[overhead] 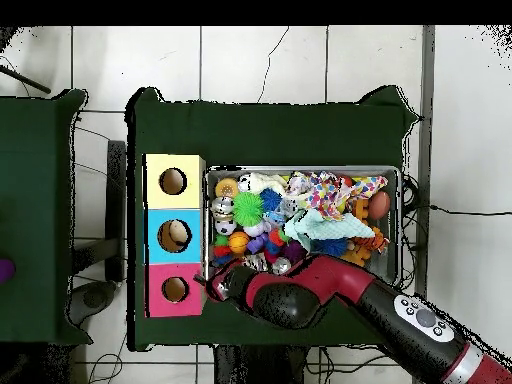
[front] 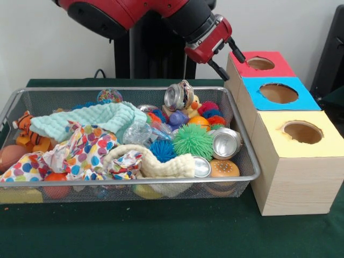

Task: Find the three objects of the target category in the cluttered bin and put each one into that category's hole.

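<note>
- The gripper (front: 228, 55) hangs in the air between the far corner of the wire bin (front: 244, 156) and the red box (front: 279, 67), tilted so its two black fingers (front: 235, 50) point toward the boxes. The fingers stand apart with nothing between them, so the jaws are open and empty.
- Three wooden boxes stand in a row just beside the bin's short end: the red box farthest from the camera in the front view, then the blue box (front: 303, 99), then the yellow box (front: 328, 142). Each has a round hole in its top. Set close against the bin, they keep each carry short.
- From overhead, something pale shows inside the blue box's hole (overhead: 174, 236); what it is I cannot tell. The red and yellow holes look dark.
- The target category is not named. Crushed metal cans look like one likely group: one can (front: 179, 95) stands against the far wall of the bin, another can (front: 226, 143) lies on its side by the wall nearest the boxes, and a third shiny end (front: 201, 167) peeks out at the near wall.
- Much of the bin is covered: a mint cloth (front: 91, 119), a spotted cloth (front: 80, 153) and a cream cloth (front: 156, 161) lie over the heap, so more things may be hidden beneath.
- Spiky balls, green (front: 192, 141) and blue (front: 162, 151), crowd the cans, which could snag a finger on a grasp.
- My guess is the arm is poised between a drop and the next pick.
</note>
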